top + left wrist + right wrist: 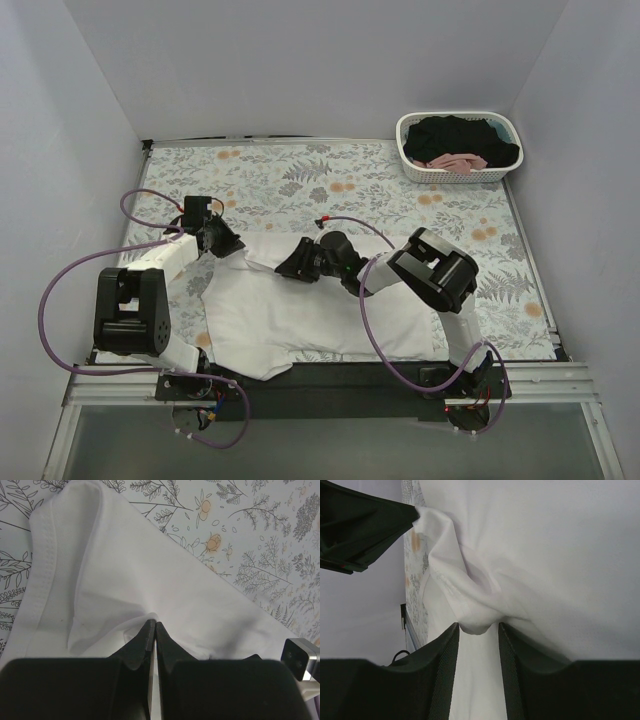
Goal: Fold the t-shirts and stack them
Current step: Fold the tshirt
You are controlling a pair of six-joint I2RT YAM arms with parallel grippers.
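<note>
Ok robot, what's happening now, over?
Left gripper shut on white t-shirt. Right gripper closing on a bunch. Other shirts sit in basket. Nothing blocking.

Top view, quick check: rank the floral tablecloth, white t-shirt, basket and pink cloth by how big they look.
1. Floral tablecloth: largest, covering the table.
2. White t-shirt: next, spread near the arms.
3. Basket: clearly smaller, far right corner.
4. Pink cloth: smallest, a patch in the basket, partly hidden by black cloth.
</note>
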